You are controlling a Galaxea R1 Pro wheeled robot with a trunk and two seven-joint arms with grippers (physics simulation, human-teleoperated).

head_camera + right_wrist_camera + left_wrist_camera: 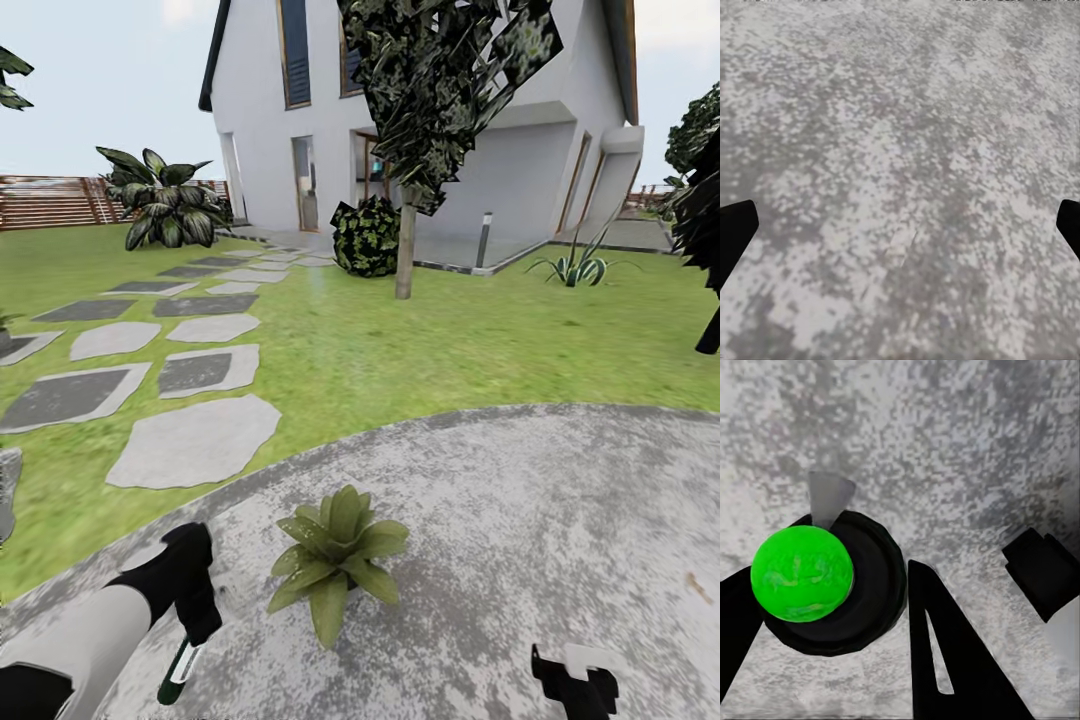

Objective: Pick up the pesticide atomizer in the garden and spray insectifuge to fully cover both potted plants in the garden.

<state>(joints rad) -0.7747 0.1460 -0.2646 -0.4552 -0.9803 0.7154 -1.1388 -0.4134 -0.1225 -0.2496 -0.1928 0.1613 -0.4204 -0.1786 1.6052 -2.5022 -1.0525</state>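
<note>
A potted plant (pixel 335 560), a rosette of broad green leaves, stands on the round grey patio (pixel 520 500) just ahead of me; the leaves hide its pot. My left gripper (pixel 196 630) hangs low to the plant's left, shut on the pesticide atomizer (pixel 180 672), whose white and dark body points down toward the paving. In the left wrist view the atomizer (pixel 832 585) appears as a round black body with a bright green ball on it, between the two black fingers (pixel 945 660). My right gripper (pixel 575 688) is open over bare paving, lower right of the plant.
Lawn with grey stepping stones (pixel 195 440) runs left toward a white house (pixel 420 120). A tree trunk (pixel 405 250), a dark bush (pixel 367 237), a large leafy plant (pixel 165 205) and a spiky grass clump (pixel 578 266) stand farther off. A brown fence (pixel 50 200) lines the back left.
</note>
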